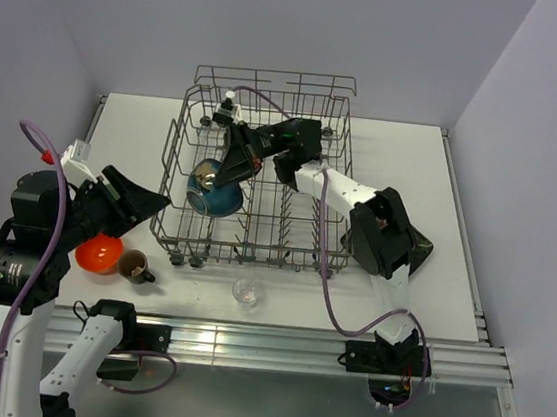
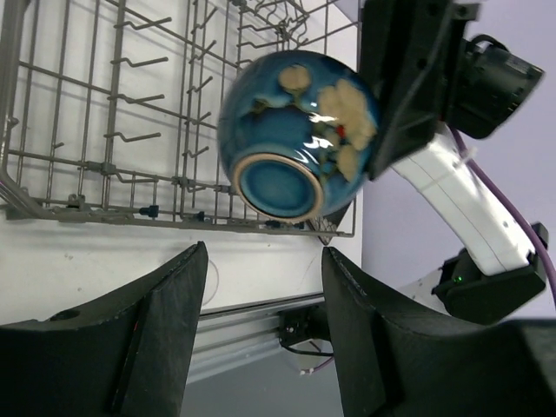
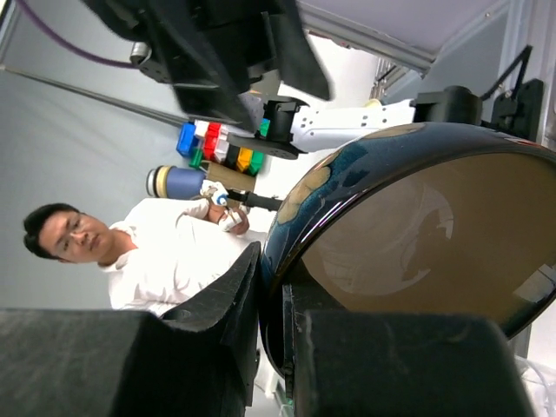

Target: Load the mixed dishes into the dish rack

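Observation:
My right gripper is shut on the rim of the blue round bowl, one finger inside and one outside. It holds the bowl tilted on its side over the left part of the dish rack. In the right wrist view the bowl takes up much of the right half, with its rim pinched in the gripper. The left gripper hangs open and empty just left of the rack. From the left wrist view the bowl's foot faces the camera above the open gripper. On the table lie the small orange bowl, the dark brown mug and the small clear glass.
A black plate lies right of the rack, partly under the right arm's elbow. The rack's upright tines stand in rows beneath the bowl. A metal rail runs along the table's near edge. A person shows in the right wrist view's background.

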`<action>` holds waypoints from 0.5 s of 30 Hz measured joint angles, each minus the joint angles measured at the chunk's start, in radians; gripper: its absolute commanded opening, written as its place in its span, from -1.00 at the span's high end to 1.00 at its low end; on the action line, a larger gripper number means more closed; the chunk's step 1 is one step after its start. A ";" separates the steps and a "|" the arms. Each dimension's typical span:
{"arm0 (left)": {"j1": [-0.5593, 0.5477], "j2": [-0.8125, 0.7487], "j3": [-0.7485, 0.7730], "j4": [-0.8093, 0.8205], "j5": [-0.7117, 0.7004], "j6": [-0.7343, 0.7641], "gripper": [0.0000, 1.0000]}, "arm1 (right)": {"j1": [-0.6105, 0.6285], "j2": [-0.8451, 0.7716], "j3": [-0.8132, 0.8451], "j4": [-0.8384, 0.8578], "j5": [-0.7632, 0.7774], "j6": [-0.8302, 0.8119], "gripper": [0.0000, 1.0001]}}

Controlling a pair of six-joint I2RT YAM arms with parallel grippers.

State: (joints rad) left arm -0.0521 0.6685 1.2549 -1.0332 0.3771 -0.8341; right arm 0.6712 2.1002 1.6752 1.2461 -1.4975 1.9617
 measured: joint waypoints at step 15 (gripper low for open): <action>0.000 -0.026 -0.013 0.011 0.029 0.003 -0.18 | 0.023 0.104 -0.144 0.027 -0.040 0.023 1.00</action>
State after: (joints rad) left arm -0.0521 0.6430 1.2419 -1.0222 0.4065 -0.8310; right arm 0.6945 2.2044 1.5314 1.2736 -1.5372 1.9850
